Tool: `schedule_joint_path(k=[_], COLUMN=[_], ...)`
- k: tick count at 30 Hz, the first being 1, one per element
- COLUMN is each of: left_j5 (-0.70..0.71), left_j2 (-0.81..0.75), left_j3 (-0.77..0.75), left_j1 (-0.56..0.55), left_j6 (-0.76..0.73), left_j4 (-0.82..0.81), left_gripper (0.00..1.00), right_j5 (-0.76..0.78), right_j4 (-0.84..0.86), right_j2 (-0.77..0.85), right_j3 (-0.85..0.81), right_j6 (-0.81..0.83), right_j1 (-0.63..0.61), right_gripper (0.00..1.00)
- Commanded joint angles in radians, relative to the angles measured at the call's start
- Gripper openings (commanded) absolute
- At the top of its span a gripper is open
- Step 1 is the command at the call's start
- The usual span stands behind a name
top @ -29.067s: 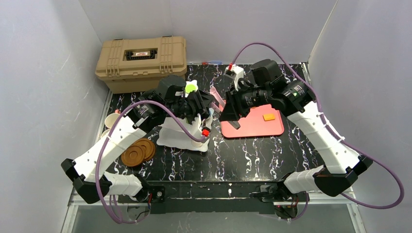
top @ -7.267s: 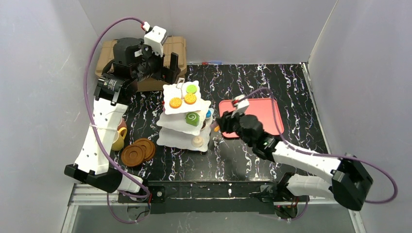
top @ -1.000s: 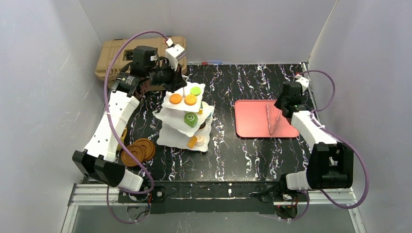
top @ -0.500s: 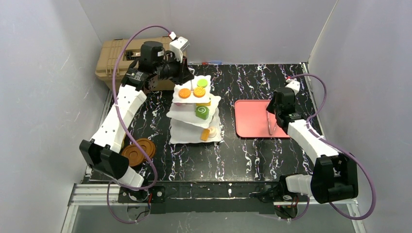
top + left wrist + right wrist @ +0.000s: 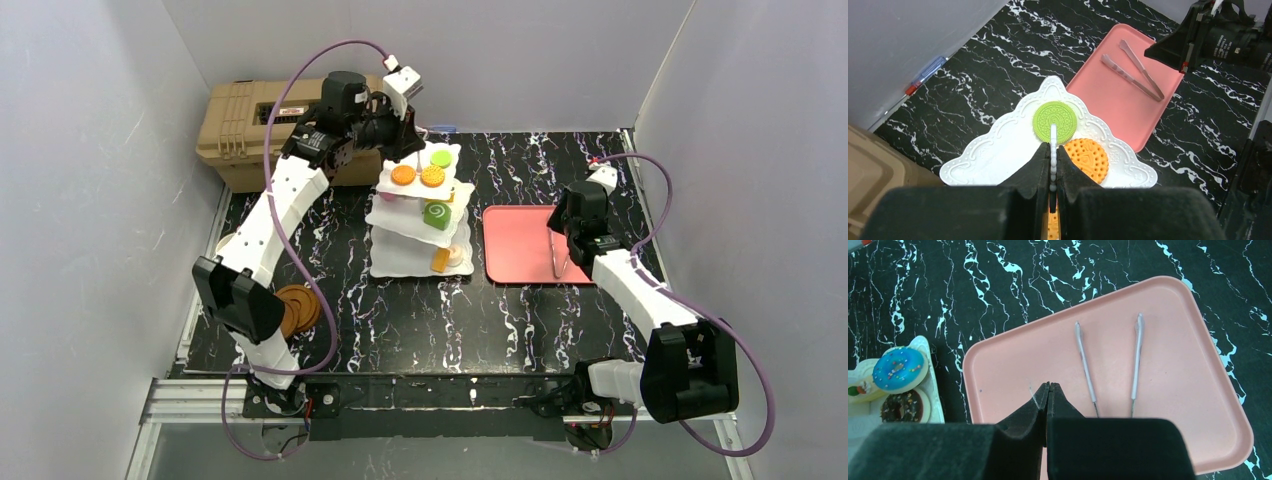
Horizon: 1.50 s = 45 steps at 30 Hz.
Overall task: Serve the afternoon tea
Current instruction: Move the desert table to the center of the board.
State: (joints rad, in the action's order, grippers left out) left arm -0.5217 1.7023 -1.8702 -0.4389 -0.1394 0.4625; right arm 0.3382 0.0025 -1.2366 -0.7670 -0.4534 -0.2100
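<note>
left gripper (image 5: 1052,151) clamped on the stand's (image 5: 398,262) wire loop (image 5: 1053,137). Stand has shifted right since half a second ago, now just beside the tray's (image 5: 515,250) left edge. right gripper (image 5: 1048,388) pinched shut, empty, unmoved over tray; tongs (image 5: 1084,360) lie on it. Saucers (image 5: 303,305) near table's (image 5: 560,180) left edge.

A robot lab cell: plain white walls (image 5: 100,150) enclose a black marbled table (image 5: 520,320).

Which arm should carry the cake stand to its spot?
The left arm. Its left gripper is shut on the wire loop of the stand. The right gripper is shut on nothing, above the pink tray, beside the tongs.
</note>
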Motion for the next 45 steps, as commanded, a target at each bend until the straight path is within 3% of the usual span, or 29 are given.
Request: schedule_joint_path(k=[1,17,24,33,34,36,39,45], left_j5=[-0.057,-0.049,-0.03,-0.003,-0.001,0.002,0.017,0.078], left_j2=[-0.001,0.097,0.171,0.188,0.185,0.174,0.138,-0.044], left_j3=[-0.105,-0.187,-0.294,-0.303,-0.299,-0.295,-0.285,-0.198], left_j1=[-0.01,-0.045,-0.056,-0.06,-0.06,-0.06,-0.06,-0.05], left_j6=[-0.047,-0.164,-0.147,-0.164,-0.164,-0.16,-0.166,-0.168], left_j4=[-0.129,-0.199,-0.199,-0.227,-0.225,-0.21,-0.146,0.033], left_gripper=[0.0,0.0,0.0,0.0,0.1,0.5,0.96,0.98], right_j5=[-0.014,-0.031,-0.023,-0.027,-0.03,-0.044,-0.055,-0.004], right_j4=[0.056,0.075,0.066,0.056,0.054,0.048,0.025,-0.001], right_j2=[0.02,0.064,0.083,0.101,0.105,0.113,0.131,0.179], right_j3=[0.014,0.066,0.07,0.076,0.076,0.075,0.066,0.074], right_j6=[-0.004,-0.016,-0.009,-0.009,-0.01,-0.01,-0.004,-0.042], right_j1=[-0.003,-0.008,-0.008,-0.008,-0.009,-0.013,-0.041,-0.264], right_gripper=[0.07,0.06,0.06,0.06,0.06,0.07,0.13,0.32])
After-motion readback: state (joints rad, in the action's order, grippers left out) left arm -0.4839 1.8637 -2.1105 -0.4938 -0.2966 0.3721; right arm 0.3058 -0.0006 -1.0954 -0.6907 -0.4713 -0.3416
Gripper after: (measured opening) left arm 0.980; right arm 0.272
